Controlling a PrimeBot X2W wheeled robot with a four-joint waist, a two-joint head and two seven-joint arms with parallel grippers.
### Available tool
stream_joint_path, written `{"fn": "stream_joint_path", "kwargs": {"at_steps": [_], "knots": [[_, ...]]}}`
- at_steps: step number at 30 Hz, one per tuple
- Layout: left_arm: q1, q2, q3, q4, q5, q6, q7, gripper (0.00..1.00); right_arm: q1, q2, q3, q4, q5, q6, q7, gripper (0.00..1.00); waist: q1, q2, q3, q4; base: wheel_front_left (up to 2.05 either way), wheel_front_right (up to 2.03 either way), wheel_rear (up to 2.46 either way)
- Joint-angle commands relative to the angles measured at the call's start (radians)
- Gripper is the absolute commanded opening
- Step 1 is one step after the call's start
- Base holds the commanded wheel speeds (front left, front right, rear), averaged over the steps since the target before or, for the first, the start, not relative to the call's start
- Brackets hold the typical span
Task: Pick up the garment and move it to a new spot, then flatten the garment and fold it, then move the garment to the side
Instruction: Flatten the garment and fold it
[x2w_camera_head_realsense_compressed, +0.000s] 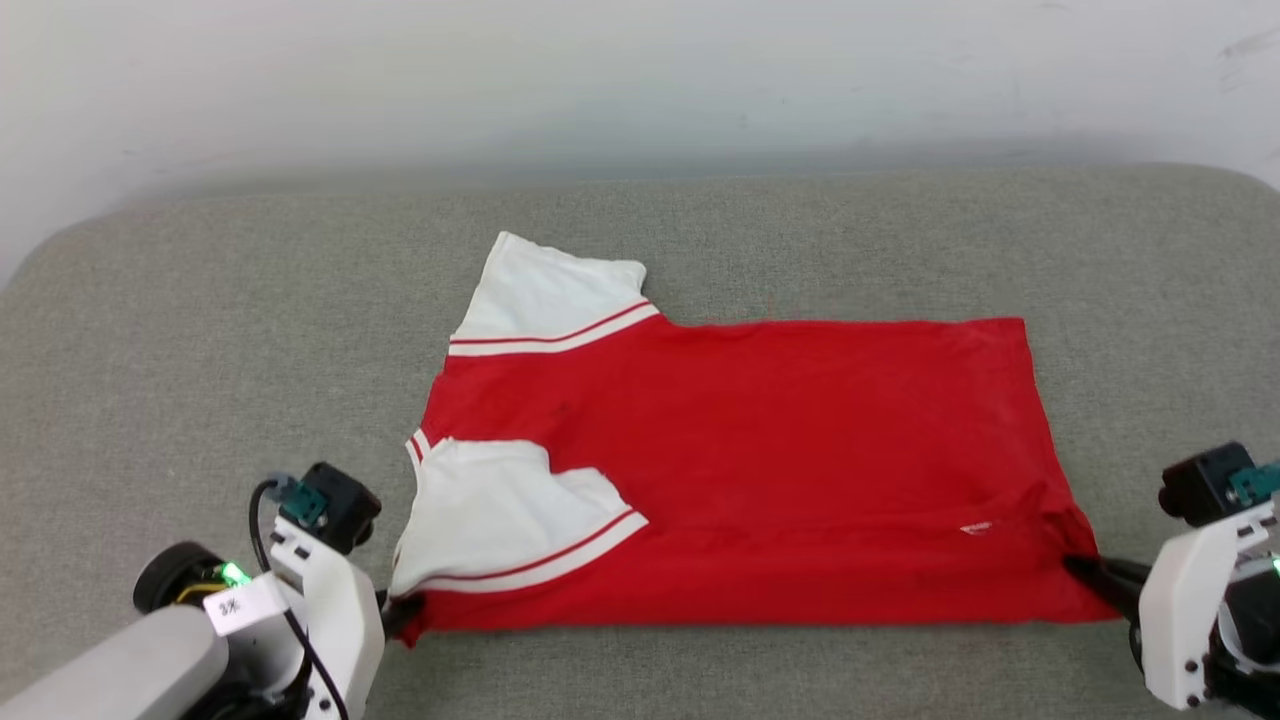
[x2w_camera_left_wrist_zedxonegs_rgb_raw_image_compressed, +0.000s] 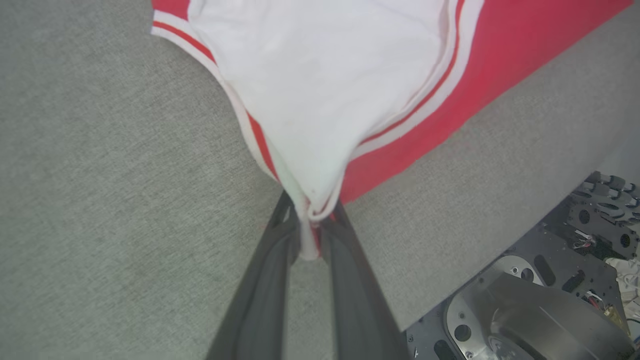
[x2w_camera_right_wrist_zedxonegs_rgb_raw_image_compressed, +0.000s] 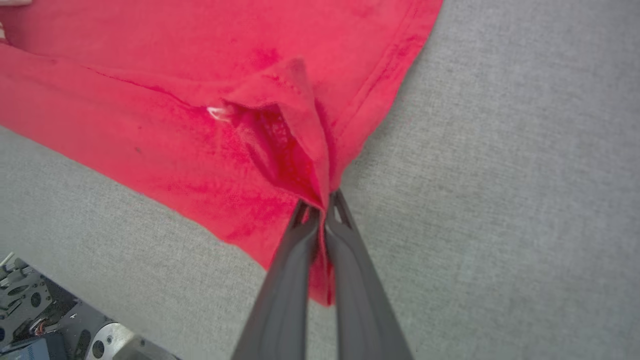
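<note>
Fingers (x2w_camera_left_wrist_zedxonegs_rgb_raw_image_compressed: 265, 290) of the left gripper (x2w_camera_left_wrist_zedxonegs_rgb_raw_image_compressed: 311, 216) clamped on the shirt (x2w_camera_head_realsense_compressed: 780, 450): a bunched tip of white sleeve with striped trim, plus a sliver of red cloth, is squeezed between the two dark tips, with a small gap left lower down between the fingers. Right gripper (x2w_camera_right_wrist_zedxonegs_rgb_raw_image_compressed: 322, 207): fingers pressed together on the red hem corner, with the cloth pulled up into a small peaked fold just ahead of the tips. Shirt lies spread on a grey fabric cushion (x2w_camera_head_realsense_compressed: 200, 300), turned sideways to the robot: sleeve end toward the robot's left, straight hem toward its right, plain red side up. Far sleeve (x2w_camera_head_realsense_compressed: 545, 295) lies flat, white, pointing away toward the pale wall (x2w_camera_head_realsense_compressed: 640, 80). Near sleeve (x2w_camera_head_realsense_compressed: 500, 520) is folded over onto the red body, its striped cuff running diagonally. In the head view the left gripper holds the near left corner and the right gripper the near right corner, so the near edge of the shirt runs almost straight between them. A shallow crease runs just inside that edge. A small white label (x2w_camera_right_wrist_zedxonegs_rgb_raw_image_compressed: 217, 113) shows on the red cloth near the right corner. Main body of the shirt rests flat on the cushion; only the two gripped corners look puckered. Dark metal parts of the robot base (x2w_camera_left_wrist_zedxonegs_rgb_raw_image_compressed: 525, 310) show past the cushion edge in the left wrist view.
</note>
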Motion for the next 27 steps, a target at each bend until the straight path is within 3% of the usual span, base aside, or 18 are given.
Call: {"fn": "stream_joint_path", "kwargs": {"at_steps": [1, 6, 10, 21, 22, 23, 24, 27], "knots": [[0.021, 0.008, -0.003, -0.014, -0.007, 0.008, -0.004, 0.0, 0.019, -0.012, -0.013, -0.012, 0.004, -0.001, 0.006, 0.0, 0.0, 0.0, -0.002, 0.0, 0.0, 0.0, 0.0], [0.067, 0.026, -0.017, -0.052, -0.013, 0.035, -0.007, 0.0, 0.073, -0.025, -0.065, -0.038, -0.011, -0.001, 0.028, 0.0, 0.0, 0.0, -0.001, -0.003, 0.0, 0.0, 0.0], [0.078, 0.006, -0.024, -0.036, -0.019, 0.039, -0.004, 0.0, 0.085, 0.011, -0.093, -0.013, -0.027, -0.001, 0.05, 0.0, 0.0, 0.0, 0.008, -0.006, 0.0, 0.0, 0.0], [0.085, -0.07, -0.049, 0.137, -0.024, 0.001, -0.028, 0.0, 0.05, 0.128, -0.069, 0.158, -0.075, -0.001, 0.009, 0.0, 0.0, 0.0, 0.034, -0.006, 0.0, 0.0, 0.0], [0.087, -0.079, -0.041, 0.162, -0.031, -0.002, -0.047, 0.29, 0.047, 0.14, -0.068, 0.175, -0.073, -0.001, -0.038, 0.35, 0.0, 0.0, 0.023, -0.001, 0.0, 0.0, 0.0], [0.083, -0.075, -0.037, 0.164, -0.023, -0.001, -0.057, 1.0, 0.044, 0.135, -0.072, 0.175, -0.081, -0.001, -0.063, 0.82, 0.0, 0.0, 0.017, 0.001, 0.0, 0.0, 0.0], [0.077, -0.073, -0.029, 0.164, -0.023, 0.006, -0.067, 1.0, 0.044, 0.128, -0.081, 0.173, -0.087, -0.001, -0.09, 1.0, 0.0, 0.0, 0.012, 0.005, 0.0, 0.0, 0.0], [0.07, -0.066, -0.019, 0.153, -0.02, 0.004, -0.084, 1.0, 0.056, 0.121, -0.091, 0.154, -0.096, -0.001, -0.137, 1.0, 0.0, 0.0, 0.0, 0.01, 0.0, 0.0, 0.0]]}}
